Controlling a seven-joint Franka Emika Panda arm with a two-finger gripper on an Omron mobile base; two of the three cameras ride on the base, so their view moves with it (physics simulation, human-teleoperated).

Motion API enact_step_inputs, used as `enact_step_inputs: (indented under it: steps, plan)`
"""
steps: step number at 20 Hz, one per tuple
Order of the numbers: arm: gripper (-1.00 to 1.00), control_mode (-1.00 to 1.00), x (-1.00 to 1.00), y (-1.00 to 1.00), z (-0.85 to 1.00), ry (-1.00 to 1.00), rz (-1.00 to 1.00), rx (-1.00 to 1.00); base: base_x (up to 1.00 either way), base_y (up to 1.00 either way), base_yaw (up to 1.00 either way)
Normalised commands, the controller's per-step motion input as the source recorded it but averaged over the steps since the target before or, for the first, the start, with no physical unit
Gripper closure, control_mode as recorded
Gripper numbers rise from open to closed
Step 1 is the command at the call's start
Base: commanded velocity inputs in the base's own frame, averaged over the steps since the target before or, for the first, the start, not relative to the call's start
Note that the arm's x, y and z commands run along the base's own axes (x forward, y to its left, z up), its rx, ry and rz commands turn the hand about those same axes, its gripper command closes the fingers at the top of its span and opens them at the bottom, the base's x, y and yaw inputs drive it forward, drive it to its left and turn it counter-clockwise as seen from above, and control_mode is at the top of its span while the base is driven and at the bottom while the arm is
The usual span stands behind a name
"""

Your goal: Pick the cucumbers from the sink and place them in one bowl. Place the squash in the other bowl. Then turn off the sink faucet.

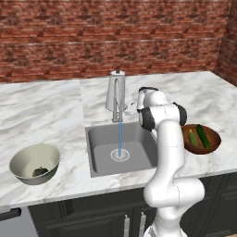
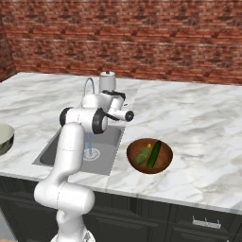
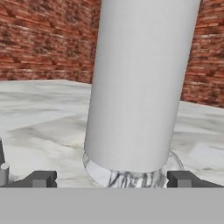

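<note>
White marble counter (image 1: pixel 41 111) w/ a grey steel sink (image 1: pixel 99 159) set in it, left base view. Faucet (image 1: pixel 115 95) stands at the sink's back edge, water stream running from its thin spout down to the drain. Arm rises from lower right, elbow bent above the sink's right rim, forearm reaching back toward the faucet; hand sits just right of the faucet body, gripper itself hard to make out here. Grey-beige bowl (image 1: pixel 34 163) left of the sink, dark green squash (image 1: pixel 40 171) inside. Reddish-brown wooden bowl (image 1: pixel 201 139) right of the sink, partly behind the arm, holding both cucumbers (image 1: pixel 202 136).

Right base view: arm comes up over the sink's (image 2: pixel 111 142) near edge, wrist level, hand pointing back at the paper towel roll. Wooden bowl (image 2: pixel 163 163) right of the sink, long dark cucumber and plumper light one (image 2: pixel 142 156) side by side in it. Water falling into the basin.

Hand view: paper towel roll dead ahead, v. close, upright. Gripper (image 3: pixel 111 179) fingertips (image 3: pixel 41 178) spread wide, one each side of the paper towel holder's base, nothing pinched.
</note>
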Motion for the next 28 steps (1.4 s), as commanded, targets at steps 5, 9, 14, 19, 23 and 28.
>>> enact_step_inputs:
  steps: [5, 9, 14, 19, 23, 28]
  plan:
    - [-1.0, -1.0, 0.24, 0.01, -0.2, 0.0, 0.0, 0.03, 0.0, 0.0, 0.0]
    - [-1.0, -1.0, 0.14, 0.11, -0.18, 0.0, 0.0, 0.03, 0.0, 0.0, 0.0]
    - [-1.0, -1.0, 0.17, 0.17, -0.15, 0.0, 0.0, 0.03, 0.0, 0.0, 0.0]
    - [-1.0, -1.0, 0.18, 0.32, -0.02, 0.0, 0.0, 0.06, 0.0, 0.0, 0.0]
    - [-1.0, -1.0, 0.22, 0.82, 0.01, 0.0, 0.0, 0.02, 0.0, 0.0, 0.0]
    - [-1.0, -1.0, 0.34, 0.99, 0.16, 0.02, 0.0, 0.0, 0.0, 0.0, 0.0]
